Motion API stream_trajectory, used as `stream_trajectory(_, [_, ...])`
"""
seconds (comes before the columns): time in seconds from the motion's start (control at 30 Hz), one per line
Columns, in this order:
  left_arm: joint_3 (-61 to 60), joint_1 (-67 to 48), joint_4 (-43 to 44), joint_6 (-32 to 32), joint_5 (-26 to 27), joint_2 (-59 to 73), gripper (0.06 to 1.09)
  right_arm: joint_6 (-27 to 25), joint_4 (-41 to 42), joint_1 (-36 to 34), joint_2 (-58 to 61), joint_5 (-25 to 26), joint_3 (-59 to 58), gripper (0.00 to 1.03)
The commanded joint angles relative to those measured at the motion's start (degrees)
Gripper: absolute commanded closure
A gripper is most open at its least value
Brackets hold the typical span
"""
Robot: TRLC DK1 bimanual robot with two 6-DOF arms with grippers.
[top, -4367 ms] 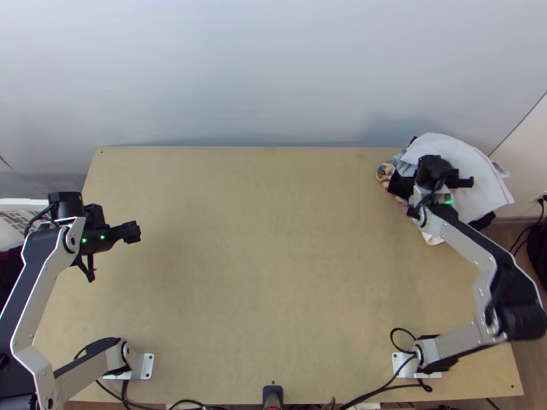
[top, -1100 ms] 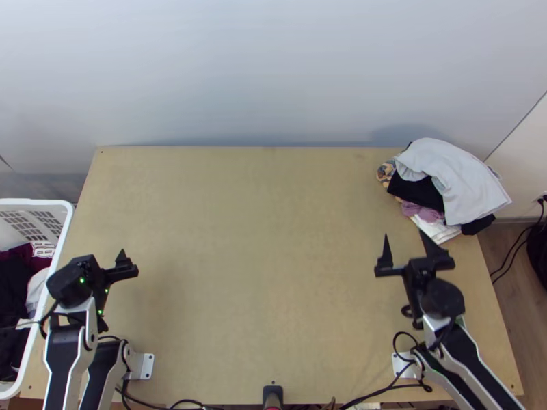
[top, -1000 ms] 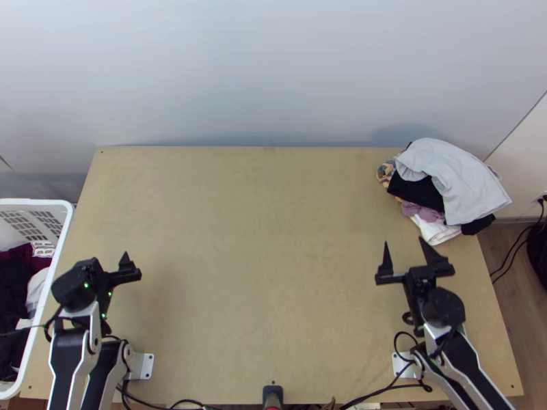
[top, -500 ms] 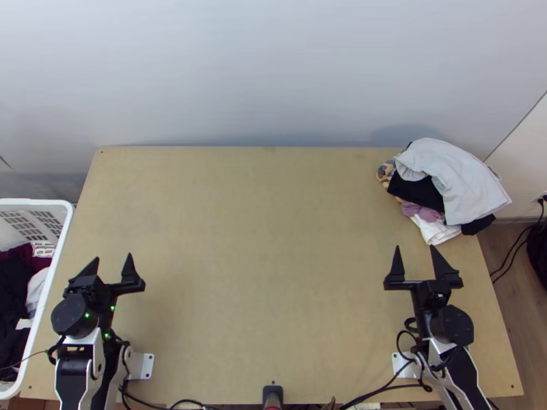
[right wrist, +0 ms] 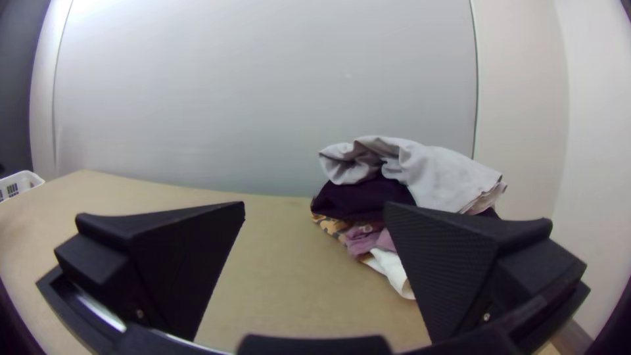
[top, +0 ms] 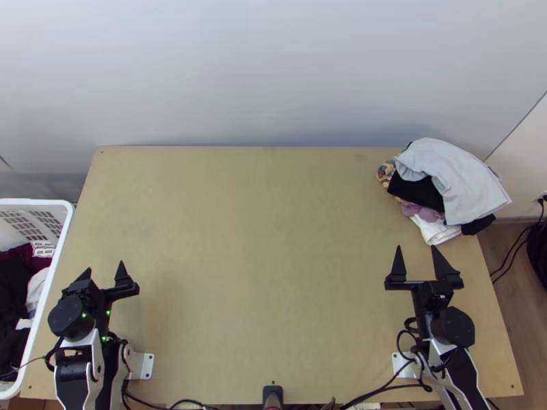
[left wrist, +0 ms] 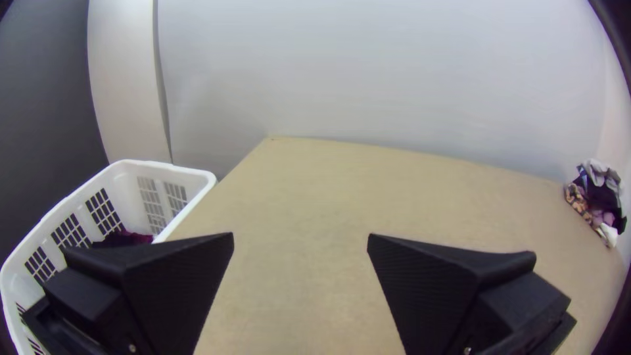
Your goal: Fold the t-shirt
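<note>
The wooden table (top: 260,239) stretched before me, a white basket (top: 34,202) of clothes beside its left edge. A clothes pile (top: 416,192) sat at the far right corner, topped by a folded pale-grey garment (top: 455,178), perhaps the t-shirt. My left gripper (top: 103,267) and right gripper (top: 416,247) were spread wide, holding nothing.

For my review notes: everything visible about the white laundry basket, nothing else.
The basket looks like white plastic, with a smooth rim, rounded corners and walls pierced by rows of slots. It stands upright and open beyond the table's left edge, partly cut off by the top view's border. Inside lie bunched clothes: a dark red piece with a white patch, black cloth and some white cloth. Neither gripper holds it.
</note>
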Motion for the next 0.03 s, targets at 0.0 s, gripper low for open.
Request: stream_trajectory(0.0, [0.2,0.8,-0.6,0.0,0.0,-0.2,0.1,0.1,-0.2,0.0,-0.1,0.1,0.0,0.04])
